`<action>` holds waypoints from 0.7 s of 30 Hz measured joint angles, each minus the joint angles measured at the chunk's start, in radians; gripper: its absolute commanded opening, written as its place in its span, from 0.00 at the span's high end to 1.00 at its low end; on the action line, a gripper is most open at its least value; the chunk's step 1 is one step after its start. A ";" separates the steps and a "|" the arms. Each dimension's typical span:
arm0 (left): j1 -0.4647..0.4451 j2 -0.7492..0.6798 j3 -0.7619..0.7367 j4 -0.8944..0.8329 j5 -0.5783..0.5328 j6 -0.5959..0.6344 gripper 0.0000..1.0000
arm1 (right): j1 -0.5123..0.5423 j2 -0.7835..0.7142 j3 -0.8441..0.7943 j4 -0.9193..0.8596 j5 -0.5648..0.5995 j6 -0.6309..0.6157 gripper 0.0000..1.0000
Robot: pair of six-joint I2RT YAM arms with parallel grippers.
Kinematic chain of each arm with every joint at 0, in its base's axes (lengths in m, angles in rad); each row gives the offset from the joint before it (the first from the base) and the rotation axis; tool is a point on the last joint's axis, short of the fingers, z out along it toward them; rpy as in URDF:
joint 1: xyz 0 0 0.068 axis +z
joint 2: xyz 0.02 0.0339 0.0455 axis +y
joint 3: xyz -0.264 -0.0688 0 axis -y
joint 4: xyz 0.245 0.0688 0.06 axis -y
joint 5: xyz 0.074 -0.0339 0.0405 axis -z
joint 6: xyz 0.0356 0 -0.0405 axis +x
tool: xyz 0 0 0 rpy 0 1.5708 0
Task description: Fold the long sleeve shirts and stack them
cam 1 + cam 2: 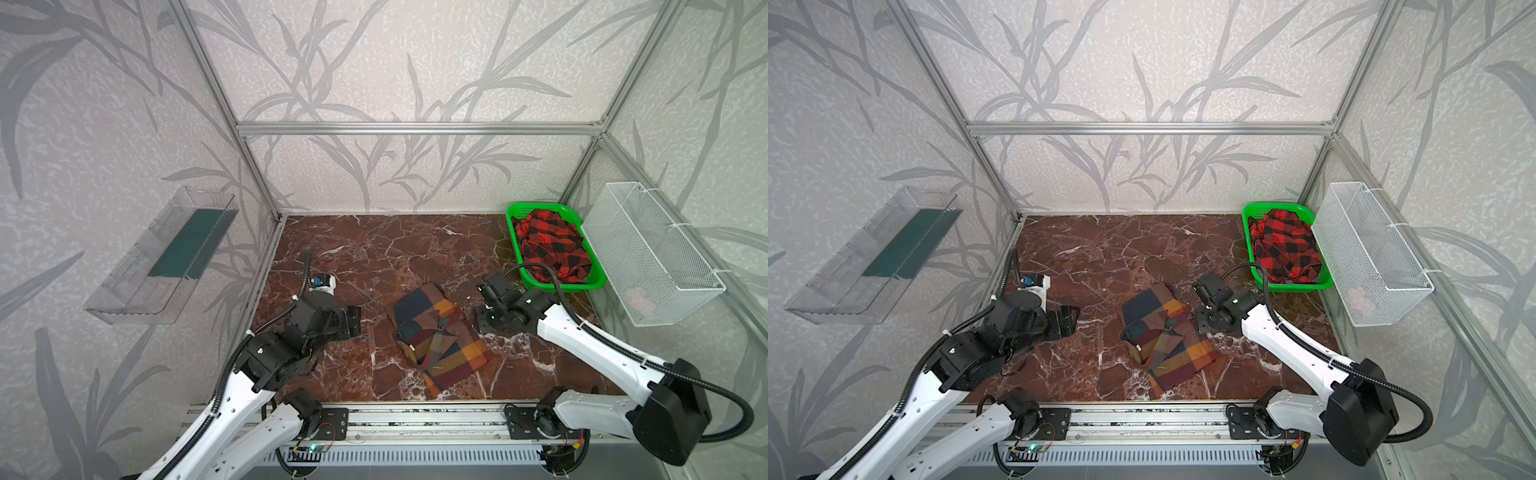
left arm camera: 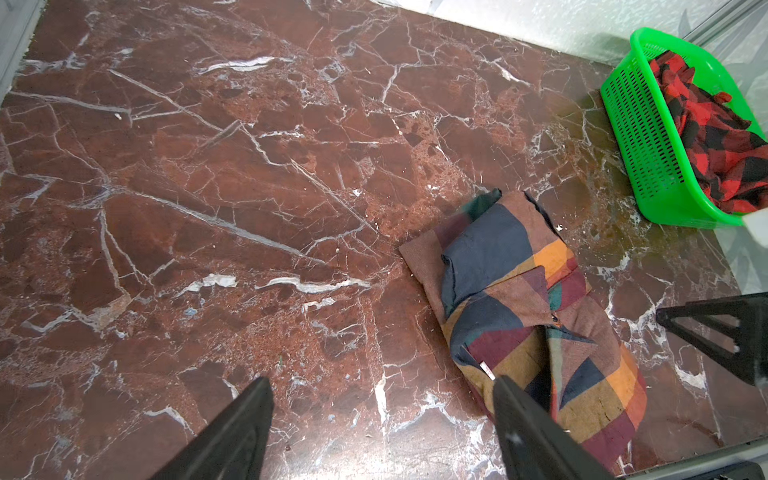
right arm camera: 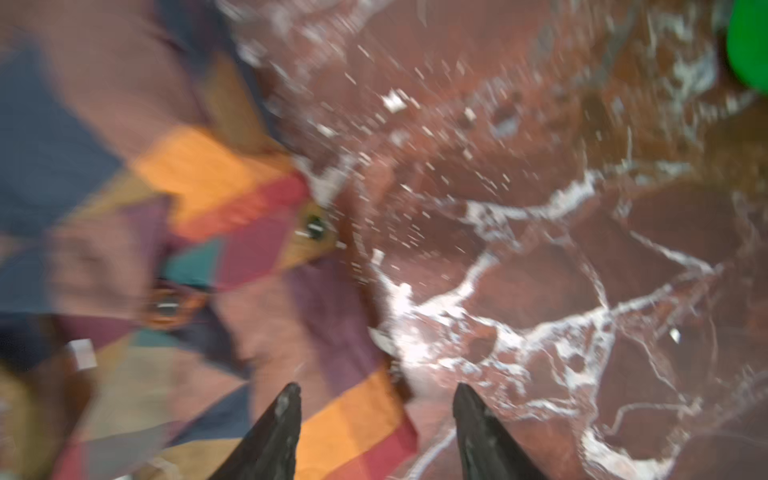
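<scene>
We see the block-colour shirt (image 1: 436, 336) lying folded up small in the middle of the table (image 1: 374, 257). We think it sits there because both arms can reach that spot. It looks about done, though one part sticks out at the near end. The red-and-black shirt (image 1: 552, 245) is in a heap inside the green basket (image 1: 536, 205) at the far right corner, close to the right arm. We think it waits there for its turn, since it is not folded yet. The left gripper (image 2: 378, 384) is wide open and holds nothing. It sits to the left of the folded shirt, with bare table between them. In the left wrist view one of its fingers points at the shirt's near edge. The right gripper (image 3: 376, 399) points down, just beside the shirt's right edge. Its view is blurry, but we can see its two fingers apart with nothing pinched between them. One finger is over the cloth and the other is over the bare table. So no arm holds a shirt now, and we guess the basket shirt comes next.
</scene>
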 measured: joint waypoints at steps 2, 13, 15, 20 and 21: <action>0.000 0.010 0.000 0.000 0.010 0.001 0.16 | -0.008 0.032 -0.032 0.002 0.016 0.000 0.42; 0.000 0.028 0.000 -0.002 0.025 0.008 0.16 | 0.107 0.183 -0.119 0.131 -0.093 0.051 0.49; 0.000 0.038 0.002 -0.008 0.029 0.008 0.16 | 0.200 0.197 -0.128 0.176 -0.131 0.106 0.49; 0.001 0.080 0.035 -0.053 0.037 0.007 0.16 | 0.416 0.339 -0.033 0.332 -0.213 0.242 0.50; 0.001 0.089 0.045 -0.062 0.038 0.007 0.16 | 0.457 0.390 0.015 0.377 -0.233 0.266 0.51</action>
